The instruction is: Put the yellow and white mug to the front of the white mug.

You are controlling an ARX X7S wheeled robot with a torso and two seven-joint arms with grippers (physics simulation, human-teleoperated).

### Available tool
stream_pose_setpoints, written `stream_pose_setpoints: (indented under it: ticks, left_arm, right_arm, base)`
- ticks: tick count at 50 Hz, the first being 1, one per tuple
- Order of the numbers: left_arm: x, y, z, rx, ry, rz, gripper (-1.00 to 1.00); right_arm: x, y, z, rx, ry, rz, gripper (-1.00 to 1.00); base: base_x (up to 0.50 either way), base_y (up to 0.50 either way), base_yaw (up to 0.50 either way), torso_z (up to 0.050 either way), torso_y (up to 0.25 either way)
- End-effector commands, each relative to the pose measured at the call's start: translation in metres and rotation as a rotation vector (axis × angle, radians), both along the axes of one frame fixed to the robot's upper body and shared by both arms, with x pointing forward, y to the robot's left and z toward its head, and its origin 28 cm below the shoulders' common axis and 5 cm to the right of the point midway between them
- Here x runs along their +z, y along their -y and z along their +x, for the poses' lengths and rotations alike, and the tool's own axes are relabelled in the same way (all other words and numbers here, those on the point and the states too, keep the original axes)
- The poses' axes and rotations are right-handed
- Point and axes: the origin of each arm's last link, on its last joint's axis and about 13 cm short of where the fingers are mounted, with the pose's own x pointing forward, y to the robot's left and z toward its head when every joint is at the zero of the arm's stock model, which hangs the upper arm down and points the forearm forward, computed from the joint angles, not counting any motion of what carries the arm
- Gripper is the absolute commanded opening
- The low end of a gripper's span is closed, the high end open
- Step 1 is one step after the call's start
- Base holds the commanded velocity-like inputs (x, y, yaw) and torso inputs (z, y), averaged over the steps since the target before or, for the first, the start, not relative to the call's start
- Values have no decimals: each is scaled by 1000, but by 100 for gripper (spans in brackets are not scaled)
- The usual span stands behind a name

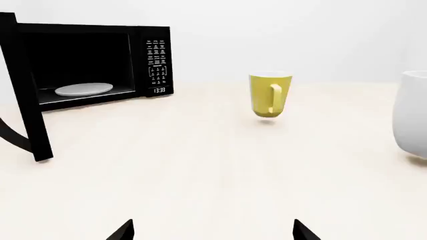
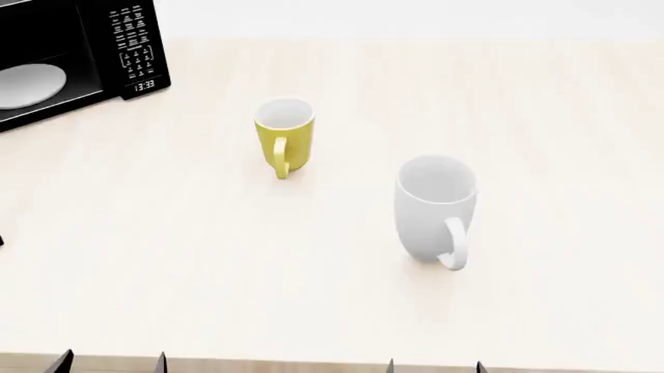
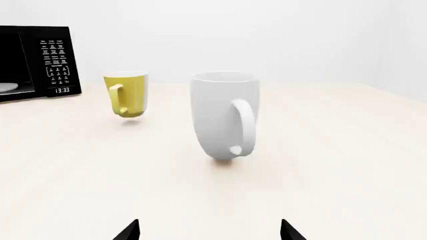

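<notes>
The yellow and white mug [image 2: 283,140] stands upright on the table, its yellow handle toward me; it also shows in the left wrist view [image 1: 269,95] and the right wrist view [image 3: 127,94]. The white mug [image 2: 435,208] stands upright to its right and nearer, handle toward me, also in the right wrist view [image 3: 224,115] and at the edge of the left wrist view [image 1: 411,115]. My left gripper [image 2: 111,363] and right gripper [image 2: 434,367] are at the table's near edge, both open and empty, far short of the mugs. Only their fingertips show.
A black microwave [image 2: 114,54] with its door open stands at the back left, a white plate [image 2: 23,84] inside. Its open door [image 1: 27,90] juts out in the left wrist view. The light wooden table [image 2: 311,295] has its near edge by my grippers.
</notes>
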Motion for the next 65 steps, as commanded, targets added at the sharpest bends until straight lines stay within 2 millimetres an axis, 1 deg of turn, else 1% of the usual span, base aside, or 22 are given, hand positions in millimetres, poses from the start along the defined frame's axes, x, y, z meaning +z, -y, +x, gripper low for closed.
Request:
stream_pose_setpoints:
  ticks: [1, 3, 6, 9, 13, 15, 16, 18, 19, 21, 23, 24, 26, 30, 37, 53, 64, 65]
  left_arm:
    - [2, 1, 0, -10, 3, -6, 100]
    - [3, -1, 0, -1, 18, -8, 100]
    - [5, -1, -2, -3, 31, -13, 100]
    - [6, 1, -4, -26, 42, -2, 100]
    - [4, 0, -2, -21, 41, 3, 100]
    - [4, -1, -2, -17, 38, 1, 100]
    - [5, -2, -2, -14, 39, 1, 100]
    - [6, -2, -2, -12, 42, -3, 100]
    - [7, -2, -3, -8, 47, 0, 100]
    - [9, -2, -4, -13, 54, 0, 100]
    - [11, -2, -5, -19, 59, 6, 100]
    - [11, -4, -3, -9, 57, 8, 100]
    - [11, -6, -3, -1, 55, 6, 100]
    - [12, -10, 0, 18, 54, 5, 100]
    - [13, -14, 2, 29, 59, -15, 100]
    - [9, -13, 2, 11, 50, -31, 100]
    - [8, -14, 3, 16, 42, -40, 100]
    - [8, -14, 3, 15, 41, -42, 100]
  right_arm:
    - [2, 0, 2, -48, 19, -77, 100]
    - [5, -1, 1, -36, 16, -60, 100]
    - [9, -1, -3, -54, 41, -83, 100]
    - [11, -1, -5, -68, 39, -98, 100]
    - [11, -3, -4, -59, 43, -106, 100]
    - [11, -3, -4, -30, 39, -83, 100]
    - [13, -2, -5, -16, 50, -42, 100]
    - [16, -1, -7, -13, 64, -43, 100]
    - [19, 2, -8, -29, 72, -22, 100]
    - [20, 4, -9, -39, 78, -35, 100]
    - [24, 11, -8, -54, 88, -57, 100]
    - [28, 17, -7, -78, 98, -52, 100]
    - [32, 23, -7, -108, 110, -31, 100]
    - [33, 29, -10, -127, 129, -17, 100]
    - [34, 28, -11, -116, 149, -3, 100]
    - [33, 26, -12, -107, 144, -37, 100]
    - [35, 27, -14, -133, 143, -95, 100]
    - [33, 27, -14, -169, 131, -118, 100]
  base:
    - [0, 0, 0, 0, 0]
    - [0, 0, 0, 0, 0]
    - [0, 0, 0, 0, 0]
    - [0, 0, 0, 0, 0]
    - [0, 0, 0, 0, 0]
    - [0, 0, 0, 0, 0]
    - [0, 0, 0, 0, 0]
    - [180, -184, 0, 0, 0]
    - [324, -363, 0, 0, 0]
    - [322, -367, 0, 0, 0]
    - [342, -363, 0, 0, 0]
    - [352, -348, 0, 0, 0]
    - [377, -334, 0, 0, 0]
    - [413, -296, 0, 0, 0]
    - [445, -254, 0, 0, 0]
    - [476, -196, 0, 0, 0]
    - [500, -105, 0, 0, 0]
    - [500, -27, 0, 0, 0]
